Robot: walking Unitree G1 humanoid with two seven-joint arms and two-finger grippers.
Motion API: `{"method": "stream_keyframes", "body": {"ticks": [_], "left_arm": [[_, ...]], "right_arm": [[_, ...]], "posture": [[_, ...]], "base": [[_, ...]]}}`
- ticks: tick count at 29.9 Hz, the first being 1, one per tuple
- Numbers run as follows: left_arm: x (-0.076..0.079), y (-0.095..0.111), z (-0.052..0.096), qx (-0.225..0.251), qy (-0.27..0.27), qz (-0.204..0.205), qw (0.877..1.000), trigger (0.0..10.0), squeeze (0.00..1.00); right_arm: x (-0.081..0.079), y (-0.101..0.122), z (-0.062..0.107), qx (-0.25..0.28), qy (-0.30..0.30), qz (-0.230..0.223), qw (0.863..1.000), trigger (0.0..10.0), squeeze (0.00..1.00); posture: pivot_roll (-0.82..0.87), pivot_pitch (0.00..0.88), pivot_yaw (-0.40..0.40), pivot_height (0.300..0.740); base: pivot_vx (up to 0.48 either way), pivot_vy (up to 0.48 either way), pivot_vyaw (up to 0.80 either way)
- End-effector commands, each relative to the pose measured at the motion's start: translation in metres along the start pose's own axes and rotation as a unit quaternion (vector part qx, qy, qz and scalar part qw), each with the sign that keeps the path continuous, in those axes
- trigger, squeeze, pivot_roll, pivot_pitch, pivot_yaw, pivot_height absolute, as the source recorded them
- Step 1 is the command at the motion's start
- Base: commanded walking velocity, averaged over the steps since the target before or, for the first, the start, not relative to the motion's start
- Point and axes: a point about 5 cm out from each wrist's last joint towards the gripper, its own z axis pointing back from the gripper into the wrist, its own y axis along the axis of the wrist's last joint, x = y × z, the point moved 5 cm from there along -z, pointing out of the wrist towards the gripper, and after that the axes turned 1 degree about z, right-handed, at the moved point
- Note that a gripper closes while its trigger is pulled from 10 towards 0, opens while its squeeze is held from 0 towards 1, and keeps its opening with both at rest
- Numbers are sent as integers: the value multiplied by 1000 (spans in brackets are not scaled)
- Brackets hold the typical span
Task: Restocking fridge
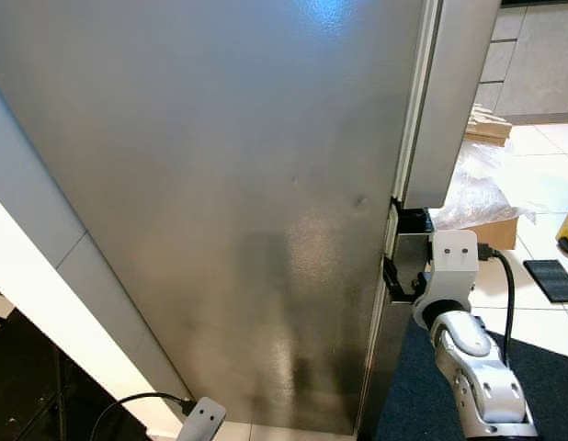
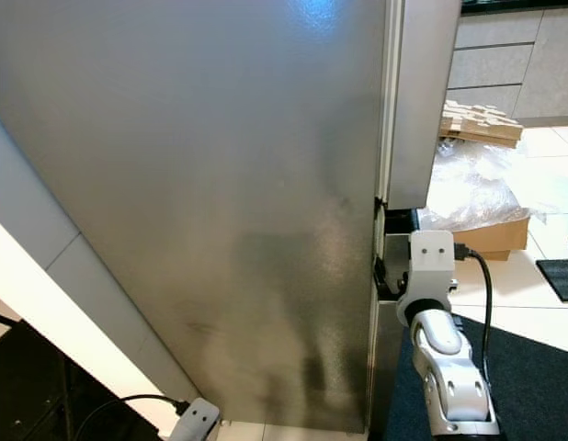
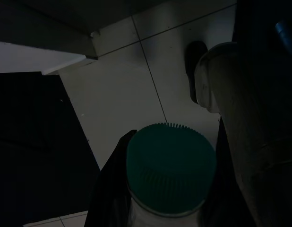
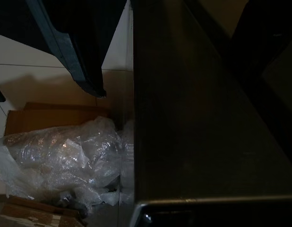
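The stainless side of the fridge stands close in front of me, taking up most of the head views. My right gripper is at that side's right edge, low down by the gap under the upper panel. In the right wrist view one black finger lies on one side of the dark steel edge and the other on the far side, so it is open. My left gripper hangs low at my side, shut on a pale bottle with a ribbed green cap.
A cardboard box with crumpled plastic wrap lies on the tiled floor right of the fridge. A dark mat is under my right arm. A white wall panel borders the fridge on the left.
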Motion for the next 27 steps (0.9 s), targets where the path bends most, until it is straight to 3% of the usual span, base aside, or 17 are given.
{"method": "stream_keyframes", "body": {"ticks": [1, 5, 8, 15, 22, 27], "left_arm": [[-2, -5, 1, -9, 1, -6, 1000, 10000, 0], [-2, -5, 1, -8, 0, -5, 1000, 10000, 0], [-2, -6, 1, -8, -2, -3, 1000, 10000, 0], [-2, -6, 1, -8, -3, -4, 1000, 10000, 0], [-2, -5, 1, -7, -2, -3, 1000, 10000, 0], [-2, -4, 1, -7, -3, -3, 1000, 10000, 0]], "right_arm": [[29, -35, 8, -70, -47, 10, 996, 10000, 0], [24, -35, 10, -66, -19, -3, 998, 10000, 0], [16, -32, 16, -55, 35, -20, 998, 10000, 0], [10, -33, 24, -56, 91, -15, 994, 10000, 0], [7, -45, 35, -88, 142, -5, 986, 10000, 0], [-8, -75, 53, -149, 209, 12, 966, 10000, 0]], "posture": [[-173, 0, 117, 740], [-173, 0, 118, 740], [-175, 0, 121, 740], [-174, 0, 124, 740], [-176, 0, 125, 740], [-176, 0, 126, 740]], "base": [[0, 0, 0], [0, 0, 0], [0, 0, 0], [0, 0, 0], [0, 0, 0], [0, 0, 0]]}}
